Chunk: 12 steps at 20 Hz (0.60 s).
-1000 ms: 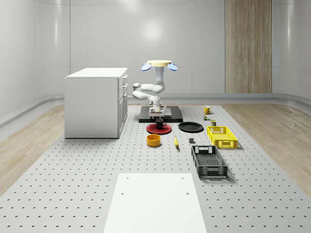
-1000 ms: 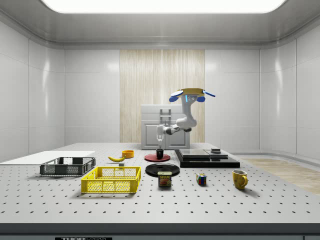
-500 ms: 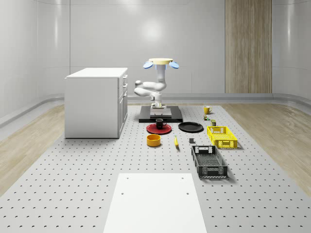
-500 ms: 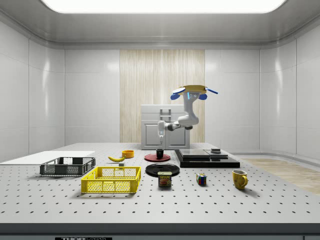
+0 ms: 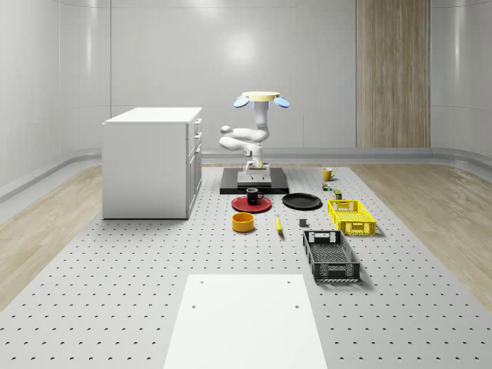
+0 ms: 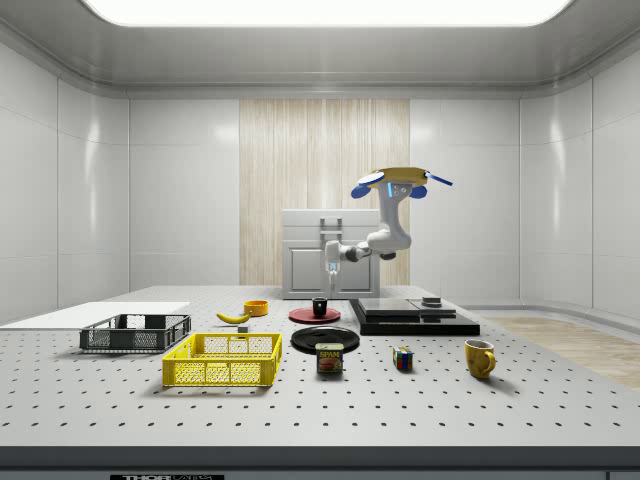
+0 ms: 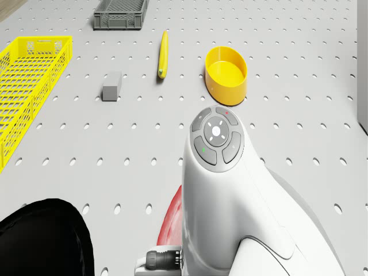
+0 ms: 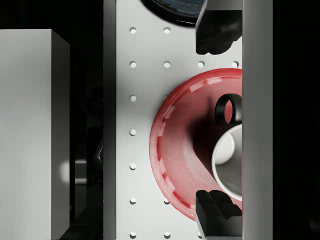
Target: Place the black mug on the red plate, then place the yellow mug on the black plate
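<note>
One perforated grey table spans the white-walled room, the drone hovering over its black platform, gripper fingers spread above the black mug standing on the red plate, partly cut off in the wrist view.

Your drone hovered up in the air at the far end of the table, rotors tilted. The arm hung down from its belly, elbow kinked out toward the whole-scene view's left, then bent back so the wrist pointed straight down. Your gripper sat well clear of the surface, fingers spread wide apart with nothing pinched between them.
</note>
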{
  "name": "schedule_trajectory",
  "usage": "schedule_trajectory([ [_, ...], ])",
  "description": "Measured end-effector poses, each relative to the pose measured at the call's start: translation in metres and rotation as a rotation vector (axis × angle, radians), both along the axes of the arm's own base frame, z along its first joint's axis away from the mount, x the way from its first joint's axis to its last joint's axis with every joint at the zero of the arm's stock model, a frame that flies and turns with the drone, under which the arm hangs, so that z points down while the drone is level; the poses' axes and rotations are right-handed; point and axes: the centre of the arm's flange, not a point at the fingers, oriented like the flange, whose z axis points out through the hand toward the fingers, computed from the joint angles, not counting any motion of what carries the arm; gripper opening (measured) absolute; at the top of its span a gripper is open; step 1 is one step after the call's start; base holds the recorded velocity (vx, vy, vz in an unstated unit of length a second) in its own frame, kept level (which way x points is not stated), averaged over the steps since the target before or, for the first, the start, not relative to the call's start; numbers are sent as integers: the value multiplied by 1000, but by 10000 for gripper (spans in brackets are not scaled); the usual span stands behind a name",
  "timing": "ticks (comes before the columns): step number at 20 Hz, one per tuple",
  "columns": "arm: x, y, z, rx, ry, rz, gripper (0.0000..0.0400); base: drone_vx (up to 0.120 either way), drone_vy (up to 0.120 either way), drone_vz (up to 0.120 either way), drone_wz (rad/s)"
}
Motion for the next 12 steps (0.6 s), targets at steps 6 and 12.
schedule_trajectory([
  [6, 0, 0, 0, 0, 0, 0, 400, -120, 120, 0, 0],
  [12, 0, 0, 0, 0, 0, 0, 400, -120, 120, 0, 0],
])
